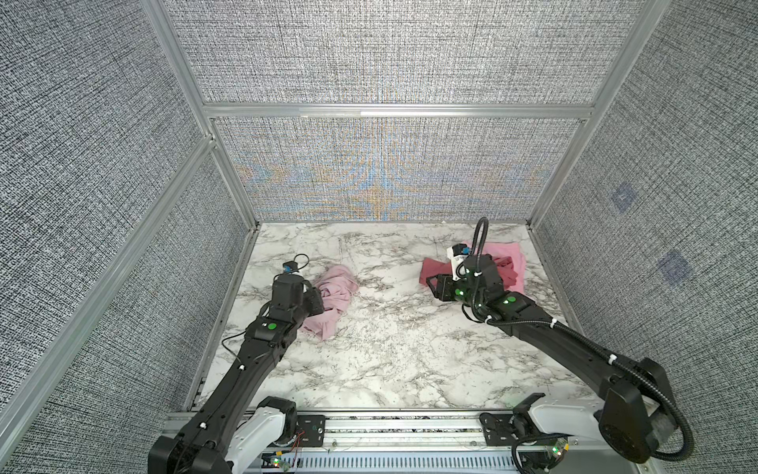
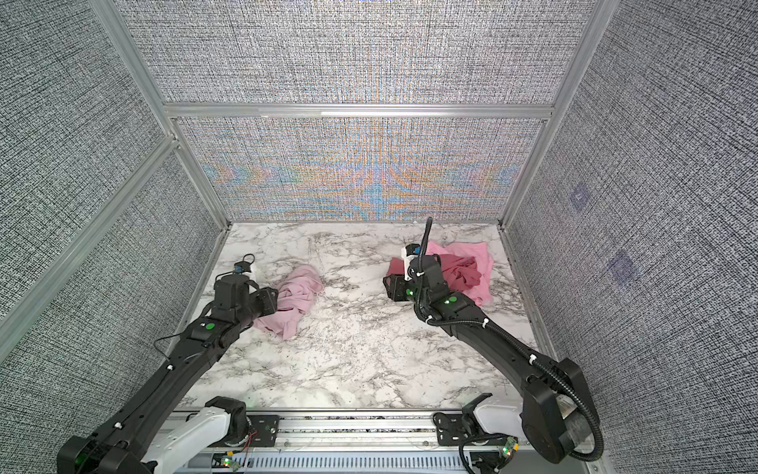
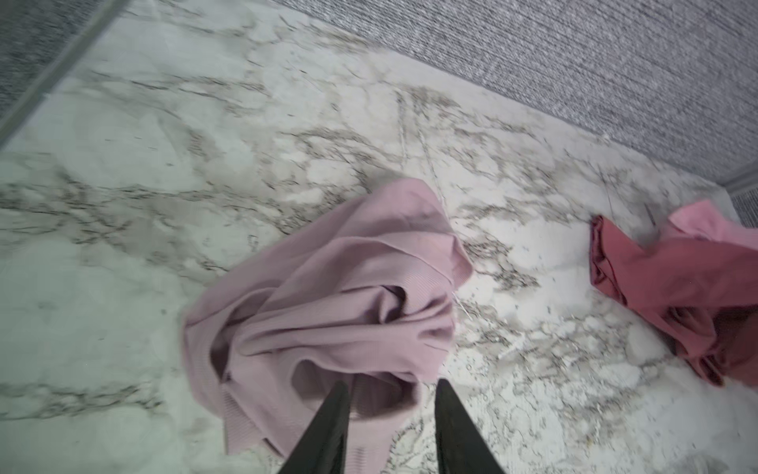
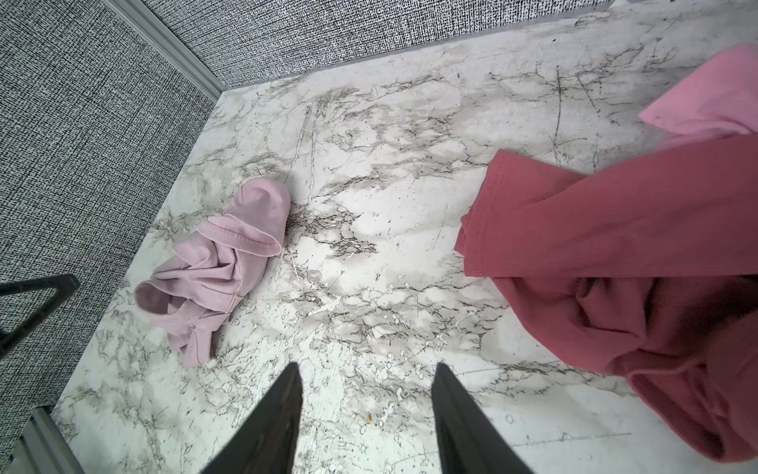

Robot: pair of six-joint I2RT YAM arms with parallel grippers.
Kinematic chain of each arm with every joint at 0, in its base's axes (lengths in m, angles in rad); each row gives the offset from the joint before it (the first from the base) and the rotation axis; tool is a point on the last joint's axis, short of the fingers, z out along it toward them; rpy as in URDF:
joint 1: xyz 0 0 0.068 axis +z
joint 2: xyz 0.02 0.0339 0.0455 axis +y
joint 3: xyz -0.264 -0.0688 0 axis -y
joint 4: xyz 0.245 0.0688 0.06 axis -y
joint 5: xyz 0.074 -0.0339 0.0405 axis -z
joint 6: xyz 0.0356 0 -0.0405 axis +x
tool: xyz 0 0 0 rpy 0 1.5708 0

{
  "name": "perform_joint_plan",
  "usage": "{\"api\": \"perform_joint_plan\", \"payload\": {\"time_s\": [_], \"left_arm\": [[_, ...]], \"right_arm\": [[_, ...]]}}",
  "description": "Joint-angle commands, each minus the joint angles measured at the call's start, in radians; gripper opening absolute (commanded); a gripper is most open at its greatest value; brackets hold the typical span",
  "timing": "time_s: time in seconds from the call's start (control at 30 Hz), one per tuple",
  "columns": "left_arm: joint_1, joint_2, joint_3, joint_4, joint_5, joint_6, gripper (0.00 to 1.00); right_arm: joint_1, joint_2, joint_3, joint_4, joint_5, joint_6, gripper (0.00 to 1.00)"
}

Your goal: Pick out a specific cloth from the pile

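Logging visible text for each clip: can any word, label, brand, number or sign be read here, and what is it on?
None can be read.
White housing of the right arm's wrist camera: any marking is too small to read.
Cloth, pile, marble tabletop: no print.
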Motion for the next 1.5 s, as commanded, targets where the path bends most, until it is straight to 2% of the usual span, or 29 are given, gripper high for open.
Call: {"api": "perform_joint_plan", "payload": {"time_s": [0.0, 0.17, 0.3, 0.37, 0.7, 0.97, 1.1, 1.23, 1.37, 1.47], "left_arm": [[-0.041, 0.067, -0.025, 0.064, 0.055, -0.011, 0.35], [-0.049, 0.194, -0.08, 0.216, 0.106, -0.049, 0.34], [-0.047, 0.315, -0.02, 0.178, -0.039, -0.093, 0.35], [-0.041, 0.378, 0.029, 0.167, -0.076, -0.061, 0.35], [0.143, 0.662, 0.193, 0.244, -0.026, 0.01, 0.34], [0.247, 0.831, 0.376, 0.251, -0.011, 0.045, 0.34], [0.297, 0.86, 0.443, 0.232, -0.007, 0.044, 0.35], [0.309, 0.818, 0.489, 0.156, 0.005, 0.053, 0.35], [0.298, 0.711, 0.469, 0.091, 0.035, 0.064, 0.39], [0.272, 0.586, 0.416, 0.057, -0.017, 0.062, 0.45]], "right_arm": [[0.001, 0.004, -0.004, 0.029, -0.007, 0.017, 0.53], [0.003, 0.022, 0.006, 0.029, -0.008, 0.017, 0.53], [0.002, 0.05, 0.021, 0.027, -0.011, 0.012, 0.53], [0.002, 0.066, 0.022, 0.024, -0.009, 0.008, 0.53], [0.001, 0.155, 0.1, 0.03, -0.002, 0.013, 0.53], [0.001, 0.236, 0.174, 0.016, 0.013, 0.0, 0.53], [0.001, 0.268, 0.211, 0.009, 0.007, -0.001, 0.53], [0.001, 0.258, 0.237, -0.022, 0.003, -0.012, 0.53], [-0.002, 0.191, 0.232, -0.054, 0.04, -0.037, 0.53], [-0.01, 0.124, 0.21, -0.083, 0.103, -0.059, 0.53]]}}
